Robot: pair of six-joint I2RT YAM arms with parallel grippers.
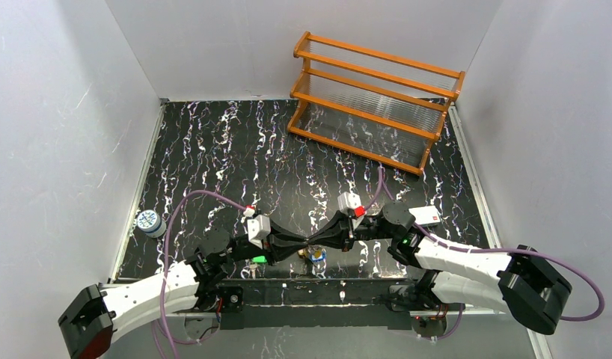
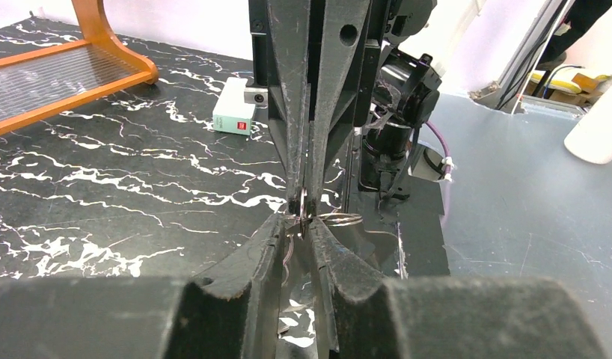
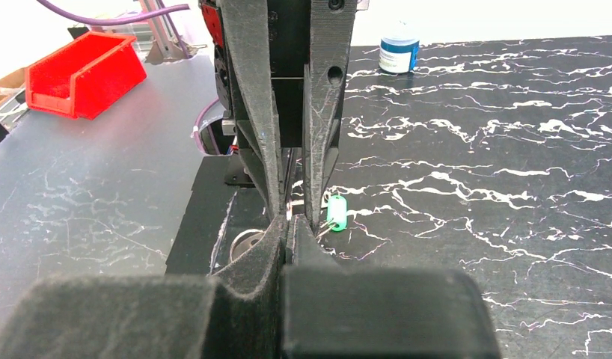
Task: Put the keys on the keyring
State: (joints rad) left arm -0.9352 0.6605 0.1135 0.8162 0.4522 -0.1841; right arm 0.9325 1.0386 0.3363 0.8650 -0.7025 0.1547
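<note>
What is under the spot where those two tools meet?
A blue and yellow object and a thin loop of the keyring show there. The left tool and right tool cover how they join.

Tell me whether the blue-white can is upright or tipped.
Upright: the right wrist view shows the can standing on its base, white cap on top.

I saw only a sliver of the keyring (image 2: 340, 218); the rest was hidden. The keys (image 1: 316, 254) were too small to tell apart.
</note>
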